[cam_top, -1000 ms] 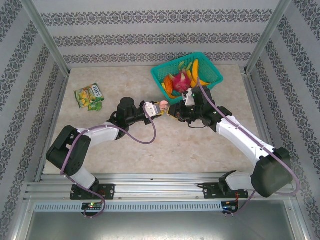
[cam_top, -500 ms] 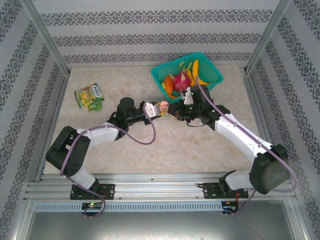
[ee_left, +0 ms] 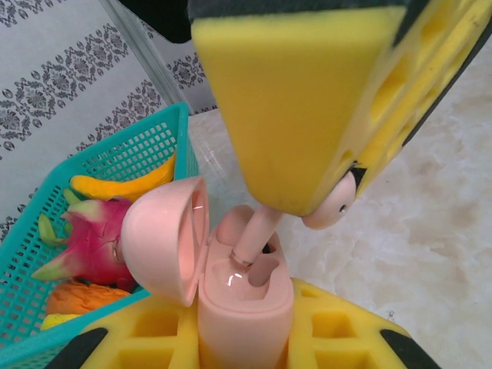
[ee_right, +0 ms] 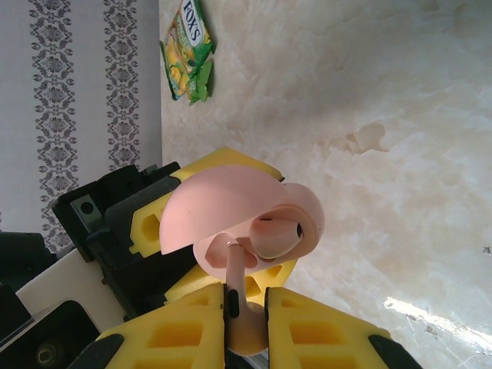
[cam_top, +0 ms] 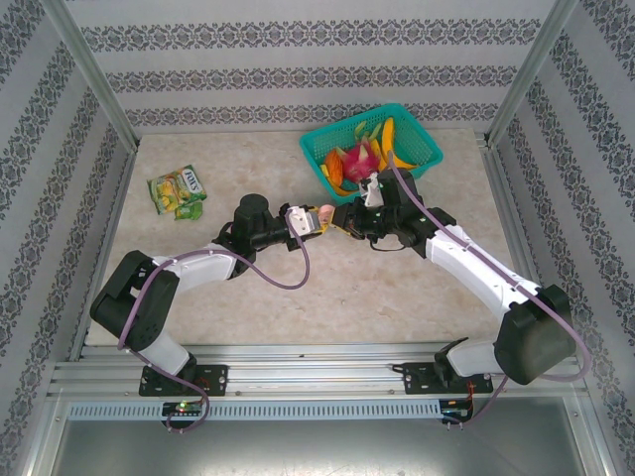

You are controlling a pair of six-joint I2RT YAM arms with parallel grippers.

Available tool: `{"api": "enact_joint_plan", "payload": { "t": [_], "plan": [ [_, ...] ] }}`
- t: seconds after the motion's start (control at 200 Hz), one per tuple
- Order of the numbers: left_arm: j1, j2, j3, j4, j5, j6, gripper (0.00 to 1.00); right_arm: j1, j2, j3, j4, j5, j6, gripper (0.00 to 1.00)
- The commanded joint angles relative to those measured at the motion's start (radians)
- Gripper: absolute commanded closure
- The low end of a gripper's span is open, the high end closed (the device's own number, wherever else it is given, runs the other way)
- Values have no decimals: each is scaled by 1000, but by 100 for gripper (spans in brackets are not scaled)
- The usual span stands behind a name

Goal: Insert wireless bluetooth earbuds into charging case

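Observation:
My left gripper (cam_top: 314, 219) is shut on a pale pink charging case (ee_left: 246, 307), which it holds upright above the table with its round lid (ee_left: 161, 238) hinged open. My right gripper (ee_right: 246, 315) meets it from the right, shut on a pale pink earbud (ee_right: 240, 284). The earbud's stem (ee_left: 257, 231) points into the case, and its metal tip touches the rim of an empty socket. Its head (ee_left: 334, 207) sticks out beside the yellow pad (ee_left: 292, 108). A second pink earbud (ee_right: 277, 234) lies seated in the other socket.
A teal basket (cam_top: 417, 139) of toy fruit stands at the back, just behind the right gripper. A green candy packet (cam_top: 177, 190) lies at the left of the marble table (cam_top: 327, 288).
The right gripper has shifted slightly left toward the case, closing the gap and bringing the earbud's stem to the socket. The left arm has stayed nearly still.

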Motion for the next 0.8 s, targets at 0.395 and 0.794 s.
{"api": "enact_joint_plan", "payload": {
  "t": [0.395,0.794],
  "plan": [
    [-13,-41,7,-3,16,36,100,8,1,-5,8,16,3,83],
    [-13,-47,10,-17,1,47,100,-6,-11,-31,5,14,4,84]
  ]
}}
